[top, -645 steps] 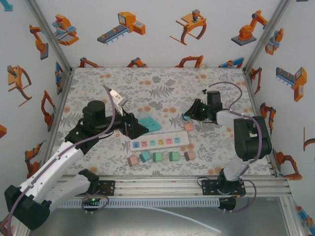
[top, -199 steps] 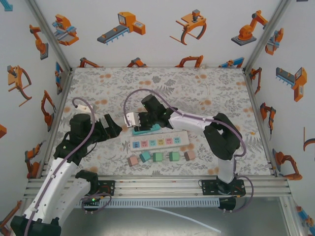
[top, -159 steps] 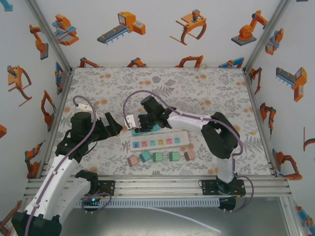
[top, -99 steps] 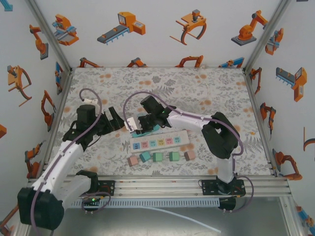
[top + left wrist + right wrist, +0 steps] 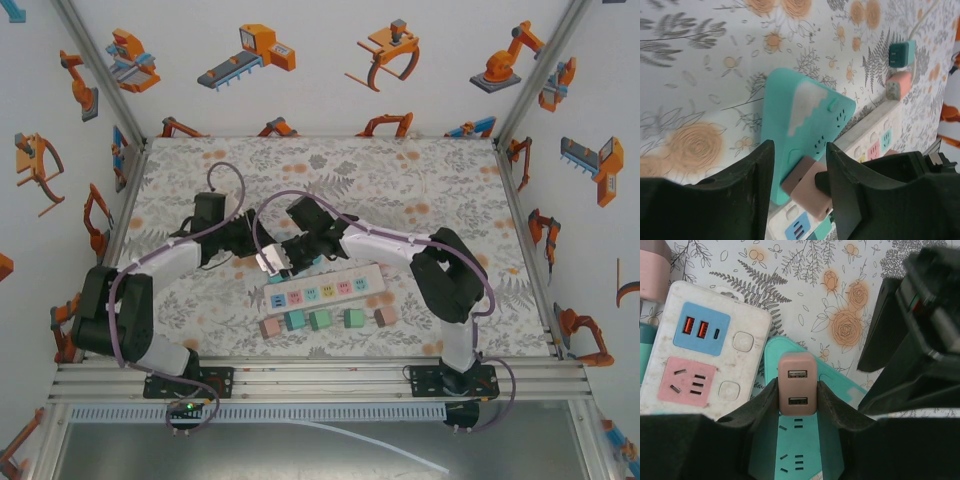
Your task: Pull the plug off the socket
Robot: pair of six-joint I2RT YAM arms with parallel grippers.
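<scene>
plug: pink, held above teal socket beside white strip | feel: likely light, rigid, smooth | hold: flat sides | right gripper: clamped on plug | left gripper: closing in on plug, grip unclear

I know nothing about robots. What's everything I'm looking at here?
power strip: one, white with coloured outlets, mid-table.
socket strip: one, teal, just behind the power strip's left end.
USB plug: one, pink, held above the socket strip.
loose plugs: five in a front row, pink, teal, green, green, pink; one teal, one pink beside the power strip's far end.
tablecloth: one, grey floral, under everything.
left jaws: black, closing in on the USB plug.
right jaws: black, shut on the USB plug.
</scene>
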